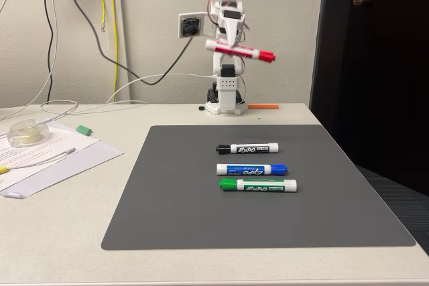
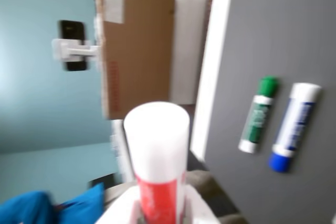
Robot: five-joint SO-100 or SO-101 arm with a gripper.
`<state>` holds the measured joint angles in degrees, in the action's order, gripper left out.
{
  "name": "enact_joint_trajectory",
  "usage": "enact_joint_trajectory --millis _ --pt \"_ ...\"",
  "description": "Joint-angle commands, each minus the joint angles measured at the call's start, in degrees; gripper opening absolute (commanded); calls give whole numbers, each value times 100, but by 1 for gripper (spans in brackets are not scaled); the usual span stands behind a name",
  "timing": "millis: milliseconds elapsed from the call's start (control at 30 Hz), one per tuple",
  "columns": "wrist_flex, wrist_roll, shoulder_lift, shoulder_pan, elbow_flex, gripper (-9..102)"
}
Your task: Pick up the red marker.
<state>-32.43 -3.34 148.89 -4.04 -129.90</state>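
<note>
The red marker (image 1: 239, 50) hangs high above the table at the back, lying nearly level with its red cap to the right in the fixed view. My gripper (image 1: 228, 46) is shut on its red-labelled body near the middle. In the wrist view the red marker (image 2: 157, 166) points toward the camera, its white end nearest the lens, and my gripper (image 2: 160, 211) clamps it at the bottom edge. The picture there is blurred.
A dark grey mat (image 1: 255, 185) carries a black marker (image 1: 247, 148), a blue marker (image 1: 251, 169) and a green marker (image 1: 257, 185) in a row. Papers (image 1: 47, 159) and a tape roll (image 1: 27, 132) lie at the left. Cables hang behind the arm base (image 1: 224, 95).
</note>
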Motion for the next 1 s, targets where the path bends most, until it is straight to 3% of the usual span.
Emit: enact_joint_trajectory --millis 0,967 --pt "325 123 360 105 -220 1" --pt "360 527 229 167 -220 1"
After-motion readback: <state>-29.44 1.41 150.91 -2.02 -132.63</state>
